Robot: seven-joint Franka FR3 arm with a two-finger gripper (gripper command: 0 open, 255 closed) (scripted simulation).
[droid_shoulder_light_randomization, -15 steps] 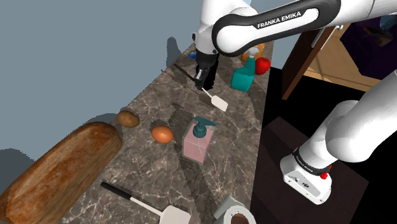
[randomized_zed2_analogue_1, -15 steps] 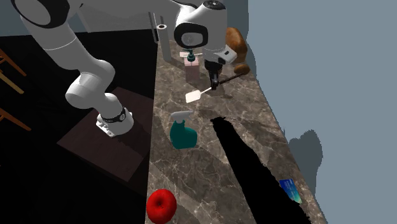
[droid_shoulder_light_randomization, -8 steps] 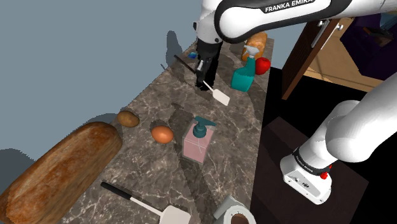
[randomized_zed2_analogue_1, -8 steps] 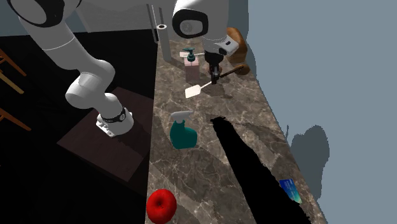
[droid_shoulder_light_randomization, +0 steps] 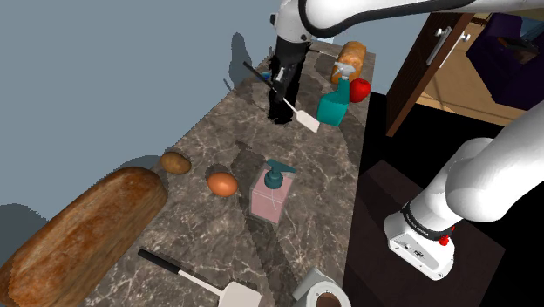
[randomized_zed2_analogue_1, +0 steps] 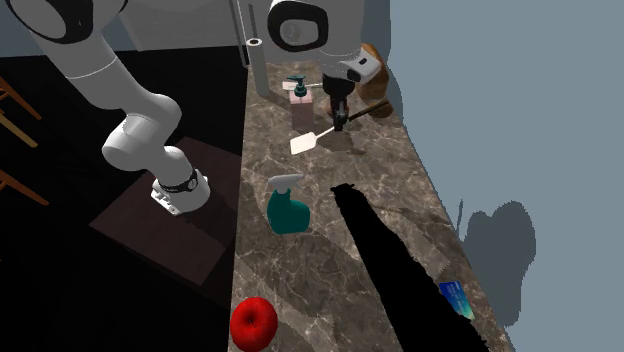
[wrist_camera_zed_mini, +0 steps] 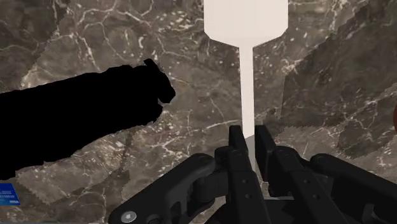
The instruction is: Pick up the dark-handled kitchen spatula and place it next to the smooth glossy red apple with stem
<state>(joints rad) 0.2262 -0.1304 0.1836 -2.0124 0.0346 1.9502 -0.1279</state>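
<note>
1. Clamping the fingers on the pale shaft of the spatula, holding it tilted, blade downward, clear above the marble bench.
2. Carrying, by the look of it; placing not yet begun.
3. Needing next: steering past the teal spray bottle, then lowering beside the red apple.

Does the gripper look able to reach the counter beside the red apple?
Likely yes: the gripper holds the spatula clear of the counter, though the teal spray bottle stands between it and the apple.

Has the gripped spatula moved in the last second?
Yes. In the shoulder view the spatula now sits higher up the picture, closer to the teal spray bottle.
</note>
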